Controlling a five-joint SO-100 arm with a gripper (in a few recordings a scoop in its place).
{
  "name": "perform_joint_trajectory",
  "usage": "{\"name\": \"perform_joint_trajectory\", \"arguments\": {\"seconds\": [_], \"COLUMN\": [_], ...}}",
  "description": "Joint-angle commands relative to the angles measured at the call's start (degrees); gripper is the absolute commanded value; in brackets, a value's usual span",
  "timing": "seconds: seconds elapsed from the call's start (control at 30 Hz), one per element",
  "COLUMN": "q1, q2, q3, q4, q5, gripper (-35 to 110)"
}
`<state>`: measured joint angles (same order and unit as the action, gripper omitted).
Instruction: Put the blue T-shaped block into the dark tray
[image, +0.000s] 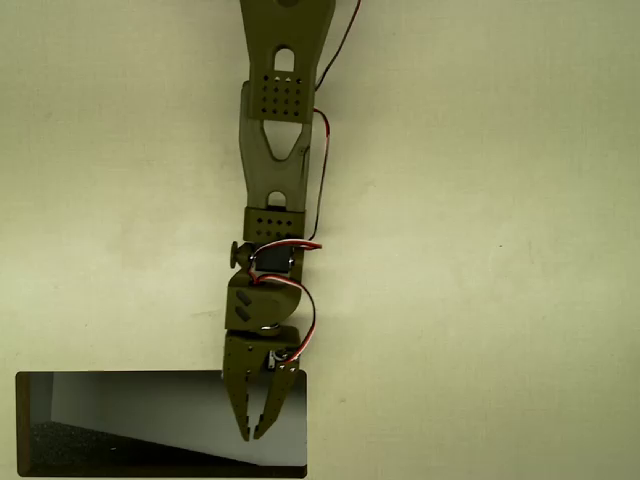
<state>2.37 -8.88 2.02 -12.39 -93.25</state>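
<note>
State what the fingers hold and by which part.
Cannot tell: the gripper hangs over the dark tray with fingers nearly together; no block shows between them.

Overhead view: the dark tray (40, 425) lies on the worktop (500, 250) at the bottom-left corner, long side running left-right. My arm (280, 130) comes down from the top edge at the middle. My tool (256, 432) sits over the tray's right end, tips pointing toward the bottom edge.
</note>
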Motion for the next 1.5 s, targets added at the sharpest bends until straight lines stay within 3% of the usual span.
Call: {"name": "perform_joint_trajectory", "arguments": {"seconds": [0.0,0.4,0.7,1.47], "q1": [-0.79,-1.85,-2.37,-2.37], "q2": [0.0,0.0,0.0,0.0], "q3": [-0.18,10.28,15.03,15.12], "q4": [-4.75,-14.94,-25.4,-25.4], "q5": [-2.2,-3.52,0.79,0.79], "gripper": [0,0,0,1]}}
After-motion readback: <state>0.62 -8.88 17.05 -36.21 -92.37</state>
